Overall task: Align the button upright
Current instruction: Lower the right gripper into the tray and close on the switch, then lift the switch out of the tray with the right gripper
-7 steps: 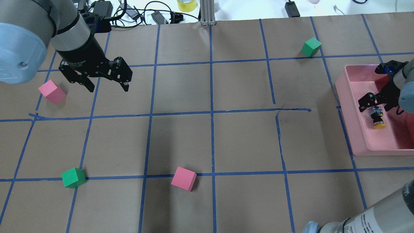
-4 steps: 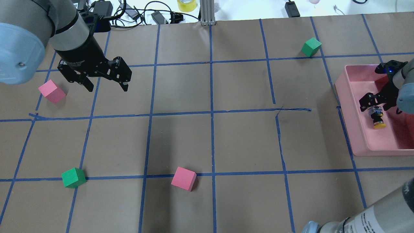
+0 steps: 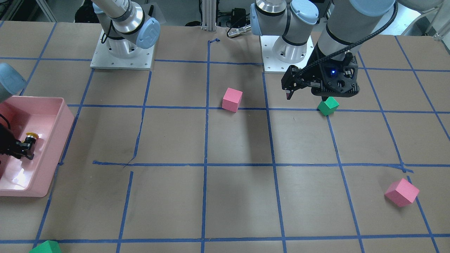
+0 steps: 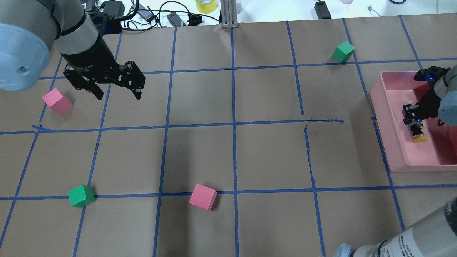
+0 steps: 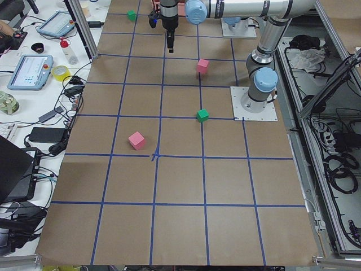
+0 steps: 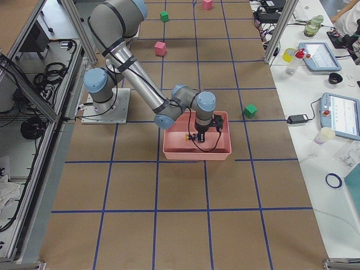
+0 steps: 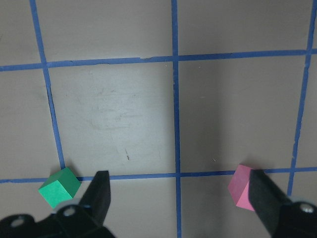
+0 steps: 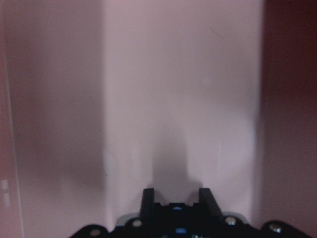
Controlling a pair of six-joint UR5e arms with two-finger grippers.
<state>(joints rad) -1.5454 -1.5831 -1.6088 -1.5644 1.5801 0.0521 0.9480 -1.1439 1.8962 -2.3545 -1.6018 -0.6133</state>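
the right claw (image 4: 414,117) has narrowed since the earlier frames: its fingers, which were spread wide over the grey end of the button (image 4: 417,132), are now pressing in on that end and gripping it. the left arm has not moved.

the button is lying on its side inside the pink tray (image 4: 387,117) at the right edge of the surface (image 4: 271,153). its yellow cap is pointing toward the near side, its black collar is sitting behind the cap, and its grey base is disappearing between the claw's fingers. in the right wrist view the two fingers are standing close together over the tray's pale pink floor, with a faint shadow showing between them; the button's cap is not showing there.

the left claw (image 4: 118,95) is hanging above the surface at the far left, with its fingers spread wide and nothing between them. the far-left pink cube (image 4: 57,101) is sitting just beside it, on its left. the near-left green cube (image 4: 81,195) and the near pink cube (image 4: 202,197) are resting along the same blue tape line, well apart from each other. the far-right green cube (image 4: 343,51) is sitting on the surface just beyond the tray's far left corner, apart from it.
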